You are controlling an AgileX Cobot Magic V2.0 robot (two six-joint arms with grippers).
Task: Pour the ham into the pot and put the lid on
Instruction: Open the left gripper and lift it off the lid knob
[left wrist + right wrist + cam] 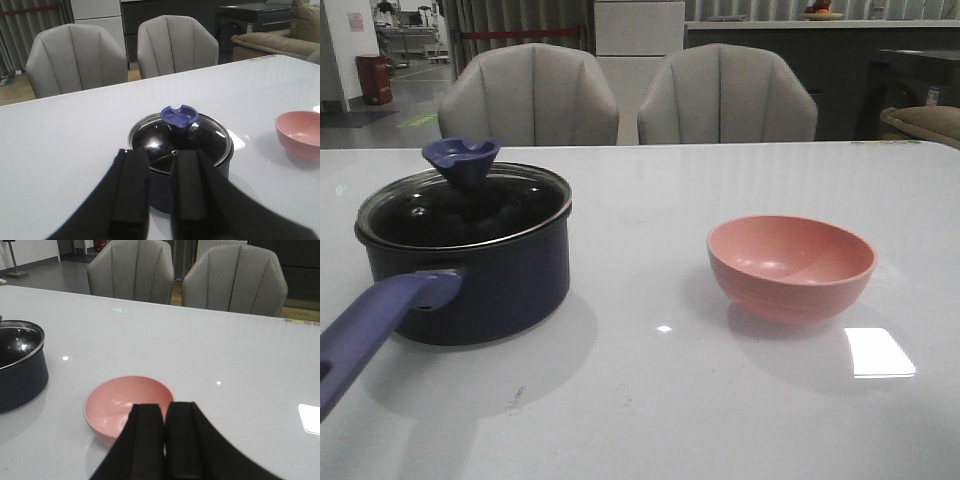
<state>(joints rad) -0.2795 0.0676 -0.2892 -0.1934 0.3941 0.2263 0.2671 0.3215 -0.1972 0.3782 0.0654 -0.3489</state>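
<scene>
Front view first: one dark navy round saucepan (470, 260) sits at the left of the frame, its long purple-blue handle (375, 325) running toward the lower left corner. One clear glass lid with a metal rim (465, 205) is seated on the pot's rim, purple-blue flared knob (461, 160) upright. One pink round bowl (790, 265) stands well apart at the right, and it looks empty; no ham shows anywhere, presumably under the lid. No arm appears here.

Left wrist view: the left gripper (159, 192) fills the lower centre, its two black fingers (131, 190) parted by a narrow gap with nothing between them. The pot and lid lie straight ahead of the fingertips, so this arm is the nearer one to them.

Right wrist view: the right gripper (164, 440) shows its fingers almost touching, holding nothing. The bowl lies just beyond them at lower centre; the pot sits at the left edge. The task looks finished.
</scene>
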